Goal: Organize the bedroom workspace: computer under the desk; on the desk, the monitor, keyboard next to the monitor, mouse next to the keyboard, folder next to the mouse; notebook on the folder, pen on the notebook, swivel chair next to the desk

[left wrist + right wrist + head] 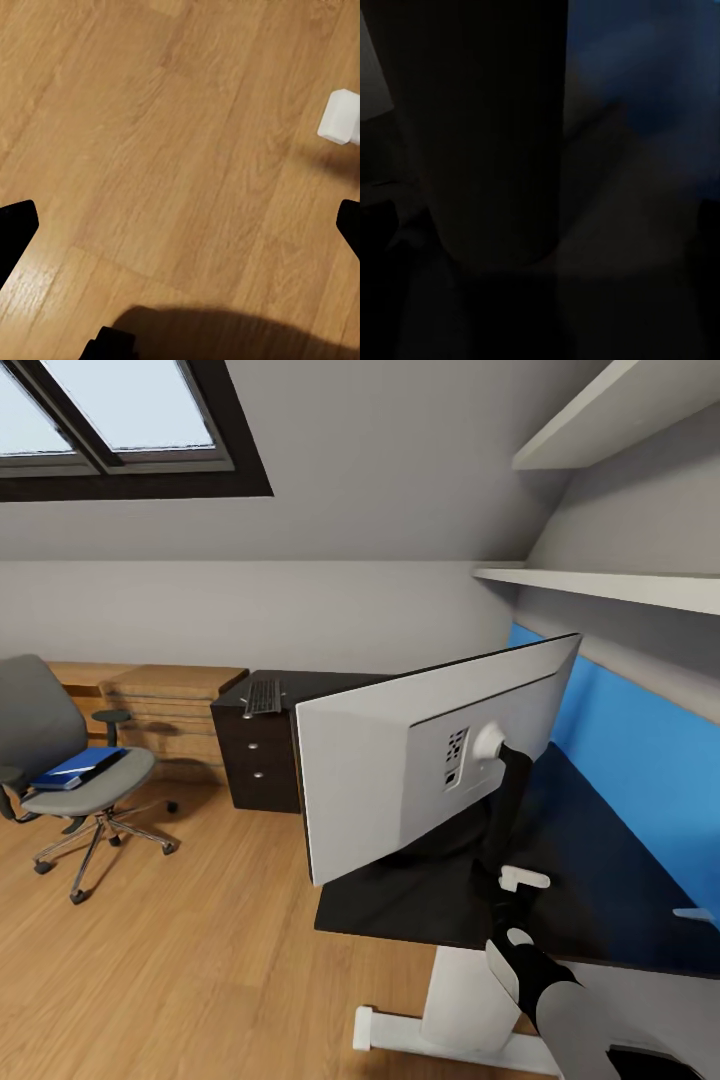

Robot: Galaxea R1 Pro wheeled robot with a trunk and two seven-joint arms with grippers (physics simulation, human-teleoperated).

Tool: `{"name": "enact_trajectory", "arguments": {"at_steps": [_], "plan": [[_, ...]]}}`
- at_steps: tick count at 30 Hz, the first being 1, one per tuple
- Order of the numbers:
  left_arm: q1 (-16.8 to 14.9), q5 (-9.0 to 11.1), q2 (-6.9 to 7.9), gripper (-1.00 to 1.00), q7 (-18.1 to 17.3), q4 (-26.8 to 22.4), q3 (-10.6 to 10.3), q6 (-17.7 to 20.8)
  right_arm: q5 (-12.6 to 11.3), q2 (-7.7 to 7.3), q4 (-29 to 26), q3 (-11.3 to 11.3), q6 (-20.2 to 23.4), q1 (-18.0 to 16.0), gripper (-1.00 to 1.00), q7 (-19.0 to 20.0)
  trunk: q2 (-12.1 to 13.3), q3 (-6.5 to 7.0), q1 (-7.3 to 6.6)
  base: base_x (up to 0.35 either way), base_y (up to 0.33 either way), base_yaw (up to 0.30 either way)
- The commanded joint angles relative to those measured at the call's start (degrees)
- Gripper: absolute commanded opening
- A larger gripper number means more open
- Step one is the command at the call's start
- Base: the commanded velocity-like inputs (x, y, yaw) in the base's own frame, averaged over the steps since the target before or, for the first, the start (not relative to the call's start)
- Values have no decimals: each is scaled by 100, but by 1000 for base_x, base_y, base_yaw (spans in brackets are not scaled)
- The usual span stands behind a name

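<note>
Black desk (600, 900), one monitor (400, 780) (silver back), right tool (512, 920) open at its stand, one keyboard (263, 697), left tool (180, 225) apart.

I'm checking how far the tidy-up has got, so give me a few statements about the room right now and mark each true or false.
1. The monitor shows its silver-white back to the head view. True.
2. The folder lies on the desk. False: it is on the seat of the swivel chair.
3. The keyboard lies on the desk above the drawer unit. True.
4. The swivel chair is tucked against the desk. False: it stands apart on the wood floor.
5. The left wrist view looks at the desk top. False: it shows wood floor.
</note>
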Motion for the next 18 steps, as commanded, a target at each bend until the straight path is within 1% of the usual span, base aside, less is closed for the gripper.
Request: {"name": "enact_trajectory", "arguments": {"at_steps": [1, 8, 13, 18], "plan": [[-3, 13, -3, 100, 3, 1, 14, -17, -47, 2, 16, -69, -1, 0, 100, -8, -2, -7, 5, 5, 0, 0], [-3, 14, -3, 100, 3, 1, 14, -19, -47, 2, 16, -69, -144, 0, 100, -8, -2, -7, 5, 55, 0, 0], [-3, 15, -3, 100, 3, 1, 14, -19, -47, 5, 21, -69, -380, 0, 100, -15, -2, -7, 5, 9, 0, 0], [-3, 15, -3, 100, 3, 1, 14, -19, -47, 5, 24, -69, -452, 0, 100, -16, -2, -7, 5, 1, 0, 0]]}}
